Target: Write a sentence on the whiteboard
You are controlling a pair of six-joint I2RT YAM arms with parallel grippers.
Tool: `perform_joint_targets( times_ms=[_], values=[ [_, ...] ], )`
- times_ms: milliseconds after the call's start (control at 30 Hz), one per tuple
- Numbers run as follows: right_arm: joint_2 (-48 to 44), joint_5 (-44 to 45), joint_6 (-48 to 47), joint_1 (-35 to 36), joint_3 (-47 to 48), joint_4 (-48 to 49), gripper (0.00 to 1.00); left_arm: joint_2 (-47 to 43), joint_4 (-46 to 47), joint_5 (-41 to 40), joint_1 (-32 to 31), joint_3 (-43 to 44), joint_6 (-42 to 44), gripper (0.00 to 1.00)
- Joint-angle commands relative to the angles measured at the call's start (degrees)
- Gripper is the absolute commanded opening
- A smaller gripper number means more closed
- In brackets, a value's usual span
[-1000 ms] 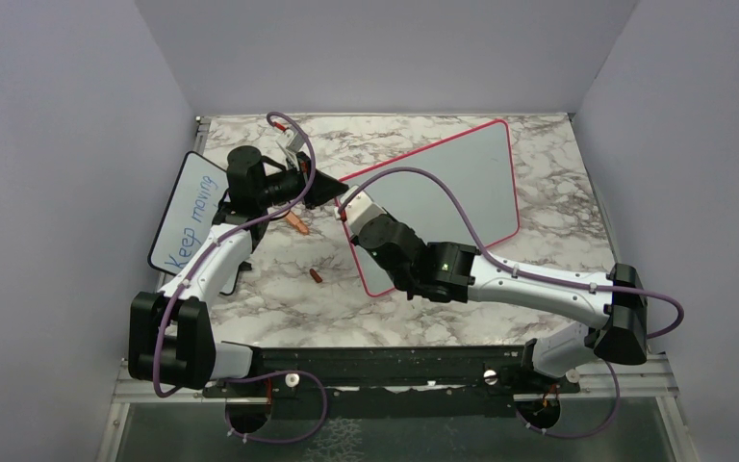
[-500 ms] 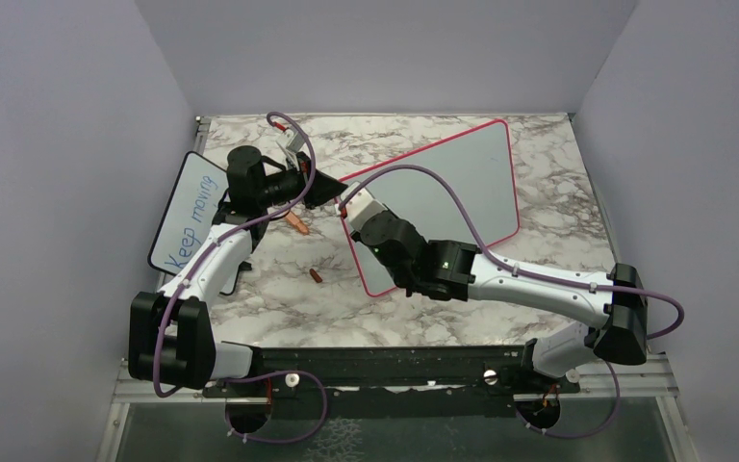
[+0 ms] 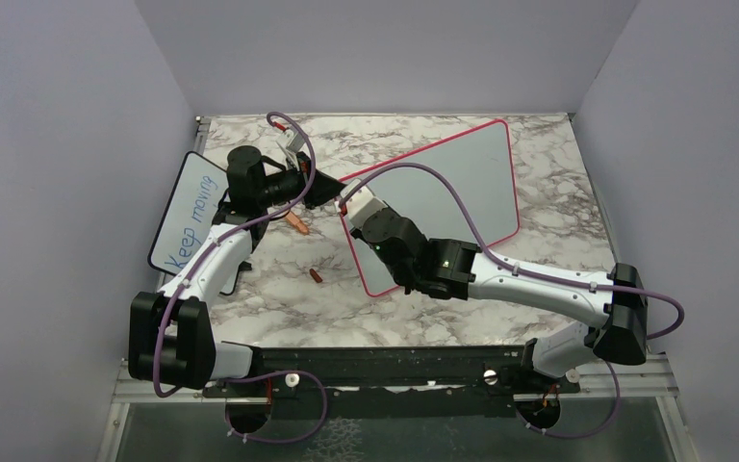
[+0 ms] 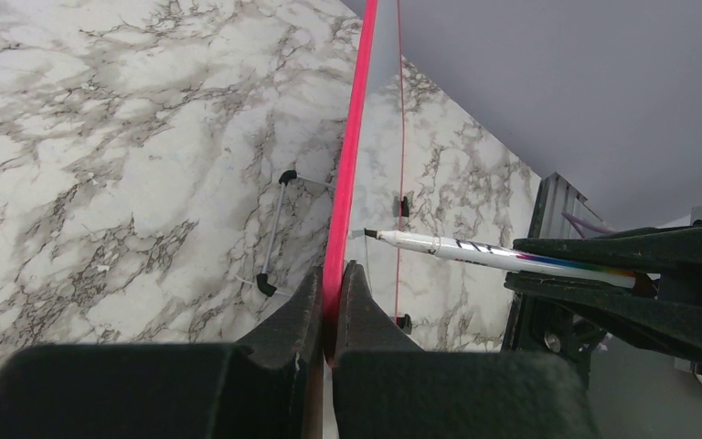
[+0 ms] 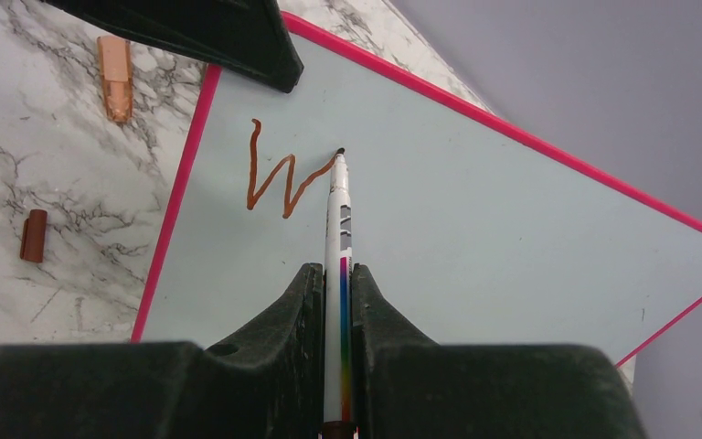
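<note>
The whiteboard (image 3: pixel 452 183), pink-red framed, stands tilted on the marble table; it also shows in the right wrist view (image 5: pixel 475 210). My left gripper (image 3: pixel 332 192) is shut on its pink frame edge (image 4: pixel 343 210) at the upper left corner. My right gripper (image 5: pixel 335 274) is shut on a white marker (image 5: pixel 337 229) with a rainbow stripe. The marker tip touches the board at the end of a red-brown "W" (image 5: pixel 283 178), the only letter of the sentence showing. The marker also shows in the left wrist view (image 4: pixel 475 251).
A smaller black-framed board (image 3: pixel 188 217) with blue "Keep moving" leans at the left. An orange marker cap (image 3: pixel 297 222) and a small brown cap (image 3: pixel 317 276) lie on the table left of the whiteboard. Grey walls enclose the table.
My right gripper has shifted slightly up and right along the board with the marker. The left arm has not moved.
</note>
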Motion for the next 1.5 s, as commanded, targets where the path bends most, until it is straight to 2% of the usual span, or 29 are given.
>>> perform_joint_targets(
  times_ms=[0,333,733,1467],
  values=[
    [-1.11,-1.24,0.57,-0.55,1.4,1.39,0.01,0.44,-3.23,-0.79,-0.15,0.44,5.07,0.0],
    [-9.62,-6.78,2.15,-0.55,-3.84,-0.09,0.01,0.64,-3.5,-1.4,-0.15,0.55,5.05,0.0],
    [-8.16,-4.5,6.93,-0.55,-7.34,-1.75,0.0,0.29,-3.57,-1.5,-0.13,0.44,5.07,0.0],
    [-5.94,-2.12,6.64,-1.4,-6.96,-1.04,0.01,0.32,-3.5,-1.02,-0.15,0.52,5.07,0.0]
  ],
)
